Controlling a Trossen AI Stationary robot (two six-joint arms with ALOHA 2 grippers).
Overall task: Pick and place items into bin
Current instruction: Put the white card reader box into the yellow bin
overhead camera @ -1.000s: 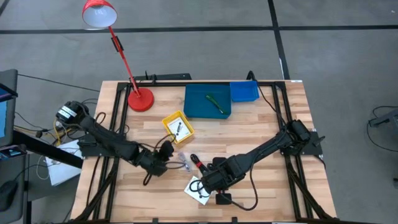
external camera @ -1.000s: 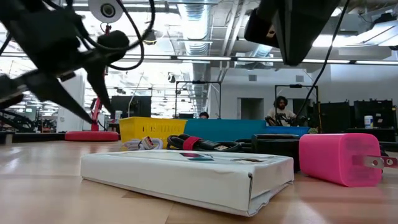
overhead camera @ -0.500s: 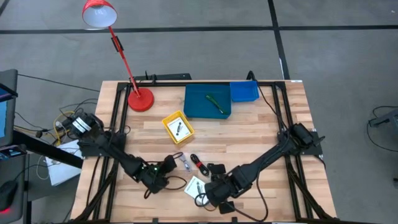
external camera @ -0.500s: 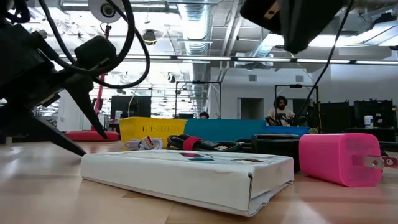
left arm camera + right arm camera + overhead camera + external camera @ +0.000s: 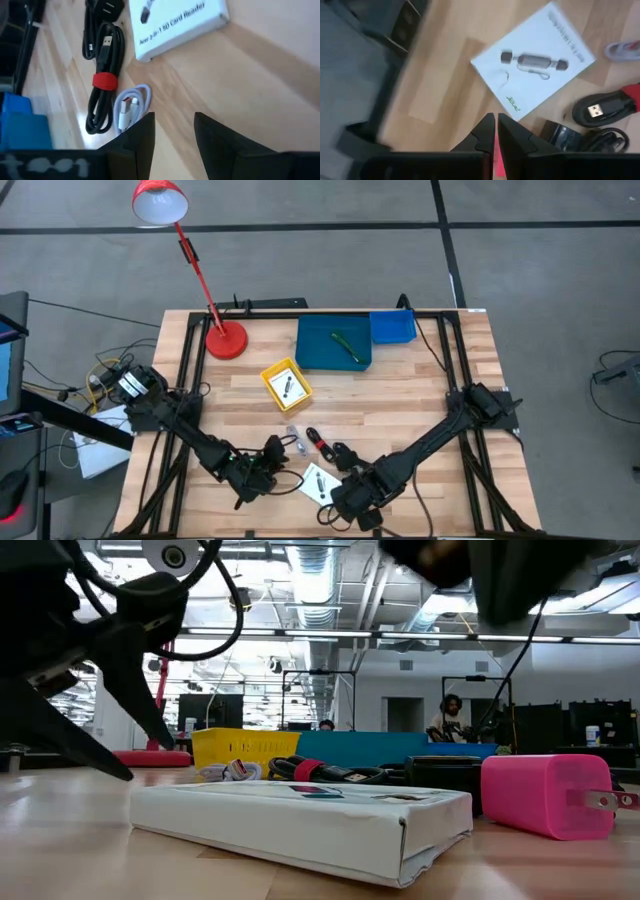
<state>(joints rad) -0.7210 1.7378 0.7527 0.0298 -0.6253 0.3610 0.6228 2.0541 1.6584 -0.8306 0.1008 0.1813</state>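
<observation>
white card [image 5: 317, 483] between both grippers

From above, my right gripper [image 5: 352, 508] covers the pink plastic plug block [image 5: 545, 794], so I can't see it there. The flat white cardboard box [image 5: 175, 22] runs off my left wrist view's edge. The print on the box is too small to read from above.

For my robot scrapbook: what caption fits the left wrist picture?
Open left fingers above a wooden table, facing a white printed box, black red-banded cable and coiled white cable.
</observation>
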